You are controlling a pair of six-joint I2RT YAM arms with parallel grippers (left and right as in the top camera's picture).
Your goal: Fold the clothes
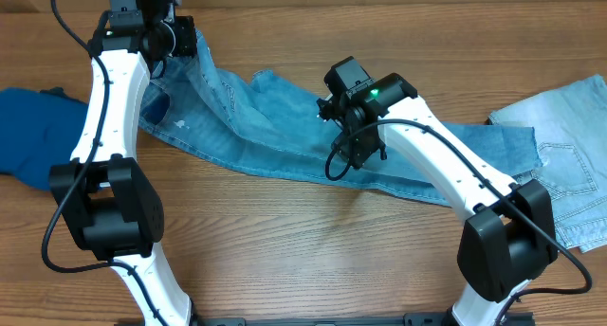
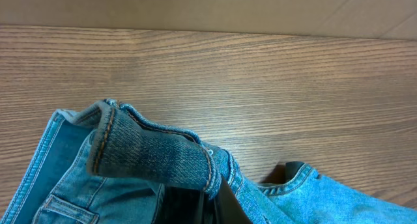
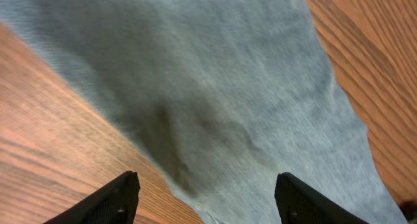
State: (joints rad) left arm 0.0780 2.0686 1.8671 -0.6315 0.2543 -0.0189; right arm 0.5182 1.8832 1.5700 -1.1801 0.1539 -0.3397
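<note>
Light-blue denim jeans (image 1: 285, 127) lie stretched across the table from the far left toward the right. My left gripper (image 1: 180, 37) is at the far left end, shut on the jeans' waistband (image 2: 156, 155), which drapes over its dark fingers (image 2: 189, 204) and is lifted off the wood. My right gripper (image 1: 358, 153) hovers over the middle of a leg, near its front edge. In the right wrist view its fingers (image 3: 120, 198) stand wide apart over the denim (image 3: 228, 100), with nothing between them.
A dark royal-blue garment (image 1: 33, 127) lies at the left edge of the table. A paler washed denim piece (image 1: 569, 155) with a pocket lies at the right edge. Bare wood (image 1: 285, 241) runs along the front, between the two arm bases.
</note>
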